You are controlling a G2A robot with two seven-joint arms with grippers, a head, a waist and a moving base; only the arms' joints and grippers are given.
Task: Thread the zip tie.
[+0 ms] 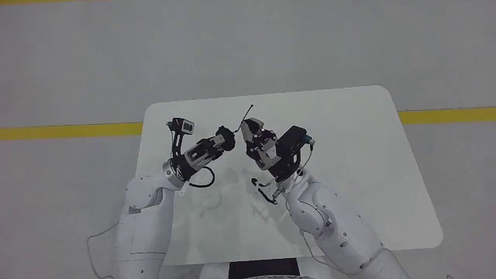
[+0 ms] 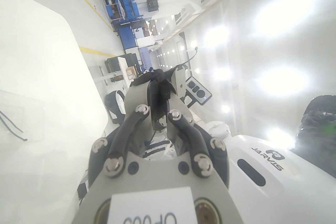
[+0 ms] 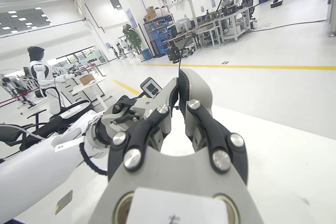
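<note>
- Our white left arm (image 1: 155, 194) bends inward, left grey two-finger gripper (image 1: 227, 138) (image 2: 157, 80) clamped tight.
- Our white right arm (image 1: 325, 217) mirrors it, right grey two-finger gripper (image 1: 248, 130) (image 3: 179, 78) closed just beside.

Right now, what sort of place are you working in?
Probably a robotics lab or factory hall: a white humanoid robot stands in the background, blue metal storage shelves stand nearby, and a yellow painted floor line crosses the floor.

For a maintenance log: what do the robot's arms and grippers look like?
White glossy shells cover the left arm and right arm. The left gripper and right gripper share pale grey fingers, black ribbed pads, black linkage bars with silver bolts, and a white label. A black cable loops by the left wrist.
</note>
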